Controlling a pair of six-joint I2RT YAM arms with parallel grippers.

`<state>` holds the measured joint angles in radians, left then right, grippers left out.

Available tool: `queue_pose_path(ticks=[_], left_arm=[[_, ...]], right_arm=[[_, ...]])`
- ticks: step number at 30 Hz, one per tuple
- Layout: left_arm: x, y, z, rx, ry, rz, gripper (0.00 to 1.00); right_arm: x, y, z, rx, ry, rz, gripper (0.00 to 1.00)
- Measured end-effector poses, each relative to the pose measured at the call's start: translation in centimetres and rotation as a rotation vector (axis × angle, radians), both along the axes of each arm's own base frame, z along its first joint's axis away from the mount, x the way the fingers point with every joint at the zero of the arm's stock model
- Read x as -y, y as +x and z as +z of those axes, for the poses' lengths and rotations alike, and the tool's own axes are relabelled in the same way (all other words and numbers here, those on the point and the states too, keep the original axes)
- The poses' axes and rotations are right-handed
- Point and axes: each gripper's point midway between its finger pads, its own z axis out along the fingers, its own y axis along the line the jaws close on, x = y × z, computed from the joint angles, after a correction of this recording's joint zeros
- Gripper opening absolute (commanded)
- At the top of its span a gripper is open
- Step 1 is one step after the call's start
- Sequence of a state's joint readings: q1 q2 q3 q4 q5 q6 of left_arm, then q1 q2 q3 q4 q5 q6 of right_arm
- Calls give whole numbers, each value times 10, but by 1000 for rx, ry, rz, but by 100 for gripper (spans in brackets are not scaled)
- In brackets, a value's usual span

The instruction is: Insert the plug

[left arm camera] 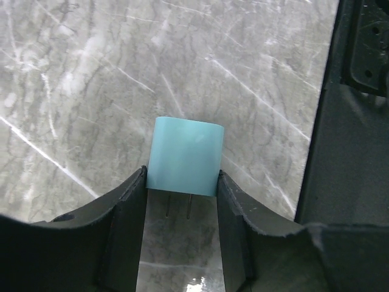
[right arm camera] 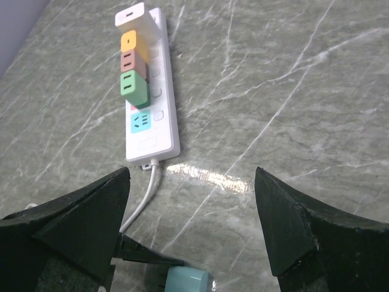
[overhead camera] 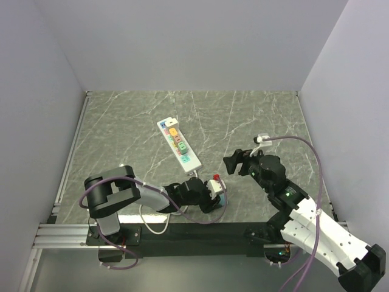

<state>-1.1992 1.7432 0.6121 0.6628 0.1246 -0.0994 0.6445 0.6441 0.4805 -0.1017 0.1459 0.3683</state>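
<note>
The left claw (overhead camera: 214, 193) is closed on the teal plug (left arm camera: 185, 155), its two fingers pressing on the body's opposite sides. Two prongs (left arm camera: 188, 207) show below the body, in the gap between the fingers. This pair sits low over the near middle of the tabletop (overhead camera: 121, 134).

The power strip (overhead camera: 178, 144) lies flat, just far and slightly left of the held plug. Its long axis runs diagonally from far-left to near-right, so its near end, where the cord (right arm camera: 146, 198) leaves, points toward the left claw. In the right wrist view, a white adapter and yellow, brown and green adapters fill the far sockets. The blue socket (right arm camera: 141, 121), nearest the cord end, is free, and it is also the closest one to the plug.

The right claw (right arm camera: 192, 182) is spread wide and holds nothing. It hovers right of the strip's near end, facing along it. The left arm is the nearer one and already has the plug. By my judgement the move is to lift the plug and bring it to the open right claw, which takes it over before the left lets go.
</note>
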Motion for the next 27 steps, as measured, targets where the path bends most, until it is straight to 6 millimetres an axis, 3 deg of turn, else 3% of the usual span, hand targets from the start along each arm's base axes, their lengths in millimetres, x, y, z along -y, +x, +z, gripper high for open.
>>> queue_pose_path(ticks=[6, 11, 19, 23, 27], left_arm=[[-4, 16, 6, 24, -8, 38, 8], [-14, 51, 39, 76, -74, 112, 9], [-42, 92, 88, 164, -181, 211, 9], [-53, 106, 99, 199, -195, 240, 9], [-54, 108, 102, 219, -195, 227, 9]], right_arm=[[12, 15, 3, -19, 5, -47, 89], [11, 19, -12, -79, 2, -26, 89], [0, 21, -22, -146, 56, 62, 89], [-12, 24, -21, -170, 120, 141, 84], [-31, 19, -23, -204, 171, 254, 81]])
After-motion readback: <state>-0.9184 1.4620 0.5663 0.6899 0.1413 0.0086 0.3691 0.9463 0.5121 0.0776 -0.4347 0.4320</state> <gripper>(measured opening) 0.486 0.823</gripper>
